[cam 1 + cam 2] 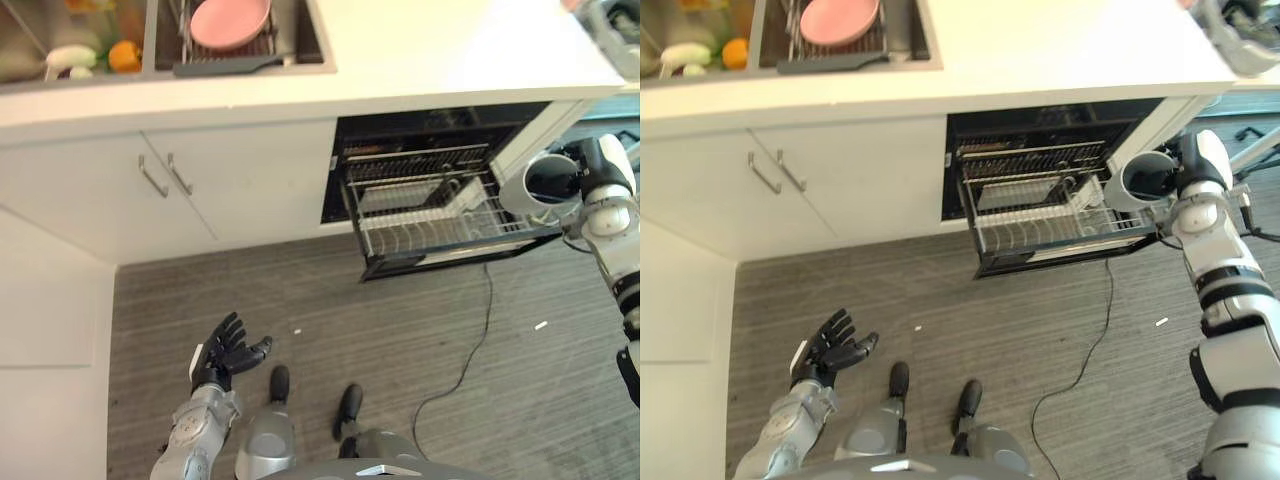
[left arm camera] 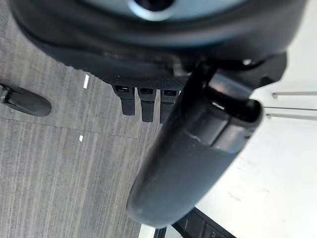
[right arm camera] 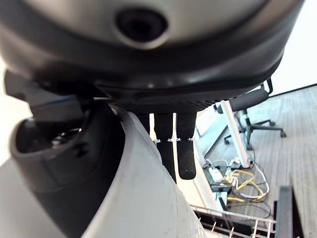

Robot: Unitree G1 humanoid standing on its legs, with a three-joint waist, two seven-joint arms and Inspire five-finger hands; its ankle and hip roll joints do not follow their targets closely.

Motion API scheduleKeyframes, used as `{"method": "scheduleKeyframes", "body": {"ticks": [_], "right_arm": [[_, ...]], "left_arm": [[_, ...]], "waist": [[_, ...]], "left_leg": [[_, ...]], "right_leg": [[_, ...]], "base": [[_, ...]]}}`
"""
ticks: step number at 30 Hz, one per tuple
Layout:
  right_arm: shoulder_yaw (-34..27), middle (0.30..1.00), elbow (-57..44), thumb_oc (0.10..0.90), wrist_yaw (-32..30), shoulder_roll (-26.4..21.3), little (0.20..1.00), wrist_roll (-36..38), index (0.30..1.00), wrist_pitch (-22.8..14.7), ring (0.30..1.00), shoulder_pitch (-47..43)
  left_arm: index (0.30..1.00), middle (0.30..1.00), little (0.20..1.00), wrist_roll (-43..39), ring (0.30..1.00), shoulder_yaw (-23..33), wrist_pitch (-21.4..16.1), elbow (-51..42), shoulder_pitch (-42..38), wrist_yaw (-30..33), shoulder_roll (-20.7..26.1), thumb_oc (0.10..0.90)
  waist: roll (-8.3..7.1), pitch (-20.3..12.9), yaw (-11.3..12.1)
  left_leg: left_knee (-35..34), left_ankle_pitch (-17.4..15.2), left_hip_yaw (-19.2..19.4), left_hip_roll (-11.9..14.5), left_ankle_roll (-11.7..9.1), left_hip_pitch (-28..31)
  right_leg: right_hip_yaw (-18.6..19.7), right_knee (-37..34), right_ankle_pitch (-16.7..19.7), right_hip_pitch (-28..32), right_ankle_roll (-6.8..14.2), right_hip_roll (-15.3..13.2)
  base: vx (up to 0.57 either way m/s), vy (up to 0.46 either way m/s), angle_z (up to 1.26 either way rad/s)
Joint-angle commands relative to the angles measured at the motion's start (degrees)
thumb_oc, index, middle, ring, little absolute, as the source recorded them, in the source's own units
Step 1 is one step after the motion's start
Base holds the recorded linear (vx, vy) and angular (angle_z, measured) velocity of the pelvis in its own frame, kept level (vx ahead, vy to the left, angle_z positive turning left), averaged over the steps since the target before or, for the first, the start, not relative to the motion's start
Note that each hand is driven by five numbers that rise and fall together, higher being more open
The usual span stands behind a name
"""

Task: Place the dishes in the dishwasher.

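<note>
Risk lies in the right hand (image 1: 1196, 160), curled round a white cup (image 1: 540, 186) beside the right edge of the pulled-out wire dishwasher rack (image 1: 440, 215), catching its rim on the tines, while the left hand (image 1: 222, 353) hangs open, empty.

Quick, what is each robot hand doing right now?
Left hand: open, empty, above the floor.
Right hand: shut on a white cup beside the dishwasher rack.
</note>
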Motion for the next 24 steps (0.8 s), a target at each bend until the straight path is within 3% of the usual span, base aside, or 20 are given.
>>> {"method": "scheduleKeyframes", "body": {"ticks": [1, 4, 6, 7, 9, 12, 13, 16, 22, 24], "right_arm": [[-1.0, 0.3, 3.3, 0.4, -2.4, -1.8, 0.3, 4.3, 0.3, -3.2, 0.3, -9.2], [-2.1, 0.3, 8.0, 0.4, -2.3, 0.2, 0.3, 6.8, 0.3, -3.2, 0.3, -10.2], [-2.1, 0.3, 8.1, 0.4, -2.3, 0.2, 0.3, 6.8, 0.3, -3.3, 0.3, -10.4], [-2.5, 0.3, 12.9, 0.4, -2.2, 1.7, 0.3, 8.3, 0.3, -3.0, 0.3, -12.4], [-3.4, 0.3, 14.5, 0.4, -2.8, 2.2, 0.3, 9.1, 0.3, -3.1, 0.3, -13.2], [-3.8, 0.3, 15.2, 0.4, -3.1, 2.4, 0.3, 9.6, 0.3, -3.2, 0.3, -13.6], [-4.3, 0.9, 16.3, 0.8, -3.7, 2.5, 0.9, 10.8, 0.9, -3.1, 0.9, -15.2], [-5.0, 0.9, 17.2, 0.8, -3.8, 3.0, 0.9, 12.4, 0.9, -3.0, 0.9, -16.0], [-2.3, 0.9, 17.3, 0.8, -3.5, 0.9, 0.9, 13.4, 0.9, -3.0, 0.9, -20.2], [1.1, 0.9, 18.5, 0.8, -1.5, -1.4, 0.9, 12.1, 0.9, -1.9, 0.9, -22.7]], "left_arm": [[0.9, 0.9, 0.9, 2.0, 0.9, -1.4, -5.3, -4.4, -1.7, -0.7, 2.2, 0.8], [0.9, 0.9, 0.9, 1.9, 0.9, -2.0, -5.4, -3.9, -2.7, -0.9, 2.4, 0.8], [0.9, 0.9, 0.9, 1.9, 0.9, -2.0, -5.4, -3.8, -2.8, -0.9, 2.5, 0.8], [0.9, 0.9, 0.9, 1.9, 0.9, -2.4, -5.7, -3.8, -3.9, -0.9, 3.1, 0.8], [0.9, 0.9, 0.9, 1.7, 0.9, -2.8, -5.8, -3.3, -4.8, -0.7, 3.1, 0.8], [0.9, 0.9, 0.9, 1.5, 0.9, -2.9, -6.1, -3.0, -5.6, -0.5, 3.1, 0.8], [0.9, 0.9, 0.9, 1.6, 0.9, -3.4, -6.5, -2.0, -7.5, 0.0, 3.0, 0.8], [0.9, 0.9, 0.9, 2.1, 0.9, -3.7, -6.6, -2.6, -8.5, 0.3, 3.2, 0.8], [0.9, 0.9, 0.9, 2.4, 0.9, -3.8, -6.8, -2.7, -9.8, 0.5, 4.6, 0.8], [0.9, 0.9, 0.9, 3.0, 0.9, -3.9, -6.4, -3.8, -9.6, -0.5, 6.0, 0.8]], "waist": [[-3.04, -0.4, 0.6], [-3.33, 1.5, 2.2], [-3.36, 1.4, 2.1], [-3.18, 3.6, 3.8], [-3.01, 5.0, 4.8], [-2.99, 5.5, 5.0], [-2.91, 7.0, 5.7], [-2.94, 7.8, 6.0], [-4.9, 7.7, 6.5], [-6.35, 6.9, 6.6]], "left_leg": [[-0.4, 0.3, -2.2, 1.7, -4.2, -1.3], [-0.4, 1.2, -3.6, 1.6, -4.4, -3.9], [-0.4, 1.2, -3.7, 1.6, -4.4, -4.1], [-0.4, 1.8, -5.2, 1.6, -4.8, -7.0], [-0.4, 2.5, -6.1, 1.6, -5.0, -8.9], [-0.4, 2.8, -6.5, 1.6, -5.2, -9.9], [-0.4, 3.5, -7.7, 1.8, -5.7, -12.2], [-0.4, 3.8, -8.3, 1.9, -5.8, -13.1], [-0.4, 3.5, -9.2, 2.0, -5.9, -12.4], [-0.4, 3.2, -9.3, 1.9, -5.9, -11.3]], "right_leg": [[-1.5, 0.8, -2.0, 0.5, 6.0, -3.5], [-2.4, 0.8, -2.1, -1.3, 5.8, -3.2], [-2.5, 0.8, -2.1, -1.4, 5.8, -3.2], [-3.4, 0.8, -2.1, -3.5, 5.7, -2.9], [-3.9, 0.8, -2.0, -4.8, 5.6, -2.8], [-4.2, 0.8, -2.0, -5.5, 5.6, -2.7], [-5.2, 0.9, -1.9, -7.0, 5.5, -2.5], [-5.6, 0.8, -1.9, -7.6, 5.5, -2.4], [-6.1, 0.8, -2.3, -6.9, 5.2, -1.7], [-6.3, 0.8, -2.5, -5.7, 5.0, -1.6]], "base": [[-0.01, -0.041, 0.22], [-0.03, -0.052, 0.2], [-0.05, -0.062, 0.35], [-0.07, -0.089, 0.35], [-0.07, -0.094, 0.23], [-0.03, -0.051, 0.32], [-0.05, -0.087, 0.26], [-0.02, -0.069, 0.23], [0.0, -0.028, 0.11], [0.01, -0.036, 0.01]]}}
